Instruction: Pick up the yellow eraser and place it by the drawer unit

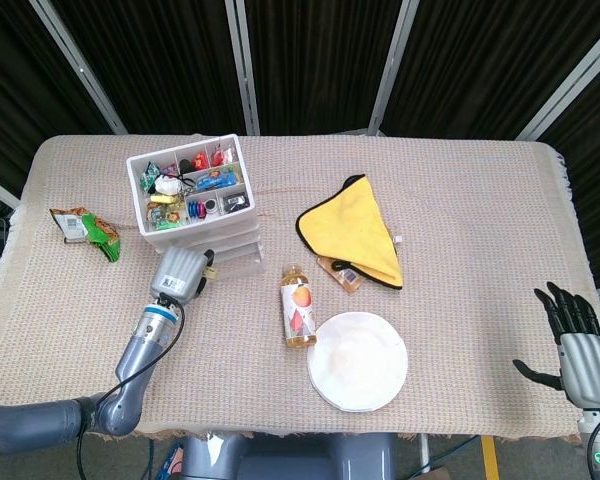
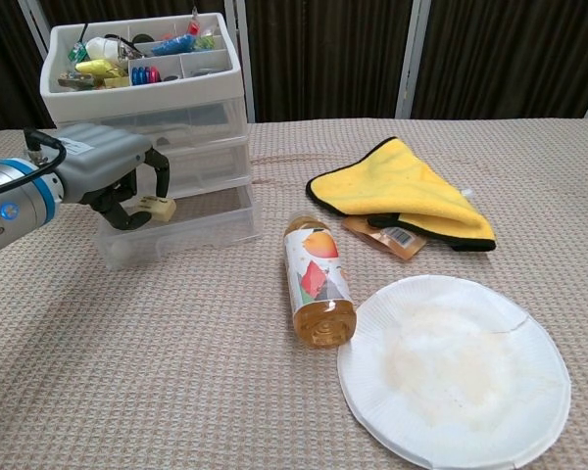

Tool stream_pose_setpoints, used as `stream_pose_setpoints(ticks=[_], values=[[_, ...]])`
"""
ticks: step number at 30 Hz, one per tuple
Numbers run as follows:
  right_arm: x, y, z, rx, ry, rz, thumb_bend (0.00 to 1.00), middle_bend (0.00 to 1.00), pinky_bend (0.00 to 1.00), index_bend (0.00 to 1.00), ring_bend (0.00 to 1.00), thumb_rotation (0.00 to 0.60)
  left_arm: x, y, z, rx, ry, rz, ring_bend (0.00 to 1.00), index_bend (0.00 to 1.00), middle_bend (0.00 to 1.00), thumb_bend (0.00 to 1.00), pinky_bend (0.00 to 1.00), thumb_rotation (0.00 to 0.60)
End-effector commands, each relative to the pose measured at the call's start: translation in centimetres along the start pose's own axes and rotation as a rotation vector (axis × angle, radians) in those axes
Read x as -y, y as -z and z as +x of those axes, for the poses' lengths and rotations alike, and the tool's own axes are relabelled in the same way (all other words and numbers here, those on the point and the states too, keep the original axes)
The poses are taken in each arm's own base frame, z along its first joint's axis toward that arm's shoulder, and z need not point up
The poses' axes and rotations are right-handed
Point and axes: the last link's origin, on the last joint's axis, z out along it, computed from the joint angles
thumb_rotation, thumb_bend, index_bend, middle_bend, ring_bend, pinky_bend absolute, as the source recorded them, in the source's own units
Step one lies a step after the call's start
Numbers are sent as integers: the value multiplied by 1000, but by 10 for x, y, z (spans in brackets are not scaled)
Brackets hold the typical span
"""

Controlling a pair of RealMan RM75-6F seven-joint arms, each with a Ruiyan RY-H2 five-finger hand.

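My left hand (image 2: 106, 176) pinches the pale yellow eraser (image 2: 155, 207) and holds it in the air right in front of the lower drawers of the white drawer unit (image 2: 191, 122). In the head view the left hand (image 1: 180, 273) sits against the unit's front (image 1: 238, 252), with the eraser (image 1: 210, 268) peeking out at its fingertips. My right hand (image 1: 580, 345) hangs off the table's right front corner, fingers spread, holding nothing.
A juice bottle (image 2: 316, 277) lies beside a white paper plate (image 2: 455, 368). A yellow cloth (image 2: 402, 190) partly covers a small packet (image 2: 384, 235). A green snack bag (image 1: 88, 229) lies left of the drawer unit. The unit's top tray holds several small items.
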Motion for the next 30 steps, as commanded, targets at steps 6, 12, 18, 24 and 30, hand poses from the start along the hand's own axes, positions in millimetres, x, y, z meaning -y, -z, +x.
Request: stream_pose_setpoints(ticks=[6,12,18,24,30], values=[[-1,0,1,-1,-2,-1,14,0,0,81,0,600,-4,-6,-11,18,-16,-1,922,492,1000,582,718,600],[-1,1,1,-1,0,-2,14,0,0,82,0,600,-3,-4,-13,20,-14,-7,919,411,1000,461,717,600],[-1,1,1,-2,0,-3,14,0,0,82,0,600,0,2,-13,21,-12,-12,918,403,999,416,717,600],[-1,1,1,0,-1,-6,15,0,0,82,0,600,6,9,-13,12,-18,-17,917,394,998,415,717,600],[0,1,0,0,-1,-5,15,0,0,83,0,600,15,6,-11,-6,-25,13,918,394,998,414,716,600]])
